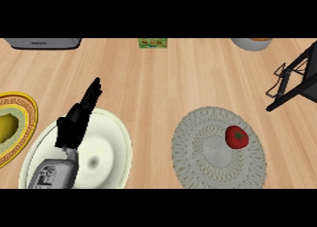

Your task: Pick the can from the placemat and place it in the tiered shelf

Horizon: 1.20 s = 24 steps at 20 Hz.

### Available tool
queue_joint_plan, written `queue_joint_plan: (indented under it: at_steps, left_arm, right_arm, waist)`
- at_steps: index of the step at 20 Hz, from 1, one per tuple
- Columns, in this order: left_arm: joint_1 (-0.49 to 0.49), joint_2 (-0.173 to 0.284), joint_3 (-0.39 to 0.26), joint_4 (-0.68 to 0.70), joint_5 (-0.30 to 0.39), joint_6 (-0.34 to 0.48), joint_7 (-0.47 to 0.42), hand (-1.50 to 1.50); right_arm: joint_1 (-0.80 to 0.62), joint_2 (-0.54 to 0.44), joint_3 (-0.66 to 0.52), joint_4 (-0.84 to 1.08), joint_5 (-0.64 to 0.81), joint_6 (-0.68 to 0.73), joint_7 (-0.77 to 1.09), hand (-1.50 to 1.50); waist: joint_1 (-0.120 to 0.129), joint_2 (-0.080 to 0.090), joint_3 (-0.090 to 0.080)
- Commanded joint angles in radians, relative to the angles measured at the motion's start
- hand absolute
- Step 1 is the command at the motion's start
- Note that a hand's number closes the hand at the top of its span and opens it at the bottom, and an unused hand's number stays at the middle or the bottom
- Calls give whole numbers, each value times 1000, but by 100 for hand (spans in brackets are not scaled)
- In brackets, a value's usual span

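A round grey woven placemat (210, 155) lies right of centre on the wooden counter. On its right part sits a small red round object (237, 136) with a dark green mark on top, more like a tomato than a can. The black frame of the tiered shelf (303, 75) stands at the far right edge, partly cut off. My left hand (76, 119) comes in from the lower left with fingers straight, open and holding nothing, hovering over a white plate (112, 150), well left of the placemat. My right hand does not show.
A yellow patterned plate (21, 111) with a yellow fruit (4, 127) lies at the left edge. Along the back stand a grey appliance (42, 43), a small green packet (152, 43) and a grey bowl (253, 44).
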State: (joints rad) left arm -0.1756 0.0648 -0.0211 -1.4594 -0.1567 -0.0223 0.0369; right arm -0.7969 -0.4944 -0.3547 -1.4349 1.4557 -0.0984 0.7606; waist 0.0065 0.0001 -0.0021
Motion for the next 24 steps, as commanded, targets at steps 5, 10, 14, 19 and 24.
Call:
queue_joint_plan:
  at_steps: [5,10,14,19,24]
  left_arm:
    - [-10,-8,0,-13,-2,8,25,0]
    - [21,5,12,42,3,-14,-50,0]
    - [-22,-6,4,8,-9,5,19,0]
    - [16,-20,-15,-5,-17,9,14,0]
    - [61,1,-8,-44,-14,-5,5,0]
  right_arm:
    - [19,15,-132,78,-213,-319,-118,150]
    - [25,-44,-156,179,-305,-386,-196,150]
    - [-32,-74,-140,334,-337,-458,-251,150]
    - [72,-128,-183,302,-124,-384,-21,-150]
    - [181,-105,-186,144,-152,-327,43,-150]
  waist:
    - [2,2,3]
    - [-2,1,2]
    - [4,2,2]
    - [0,1,1]
    - [-9,-3,2]
